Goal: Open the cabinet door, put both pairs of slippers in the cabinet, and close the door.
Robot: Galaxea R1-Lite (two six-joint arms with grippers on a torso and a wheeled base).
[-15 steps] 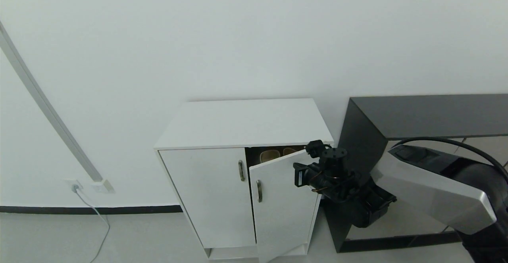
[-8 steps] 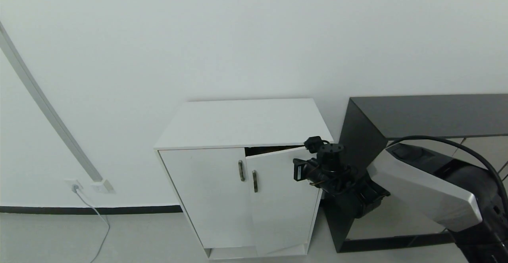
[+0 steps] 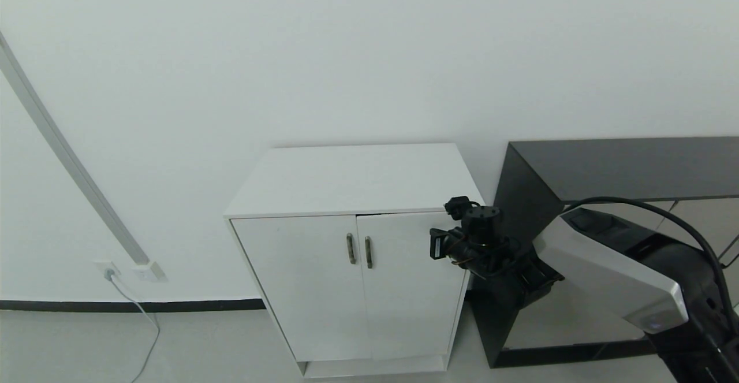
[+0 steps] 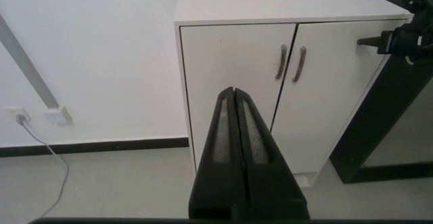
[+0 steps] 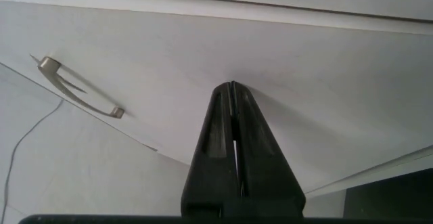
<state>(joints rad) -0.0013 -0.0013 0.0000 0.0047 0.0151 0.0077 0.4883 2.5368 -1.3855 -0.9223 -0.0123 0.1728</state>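
Black desk (image 3: 623,166), wall socket (image 3: 107,268)

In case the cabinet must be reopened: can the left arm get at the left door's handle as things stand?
Probably yes. The left pincer faces the cabinet with nothing between it and the left door handle; the right pincer is at the right door. Being shut, it must open first.

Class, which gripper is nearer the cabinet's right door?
Right. The right gripper sits against the right door; the left gripper hangs well back, in front of the cabinet.
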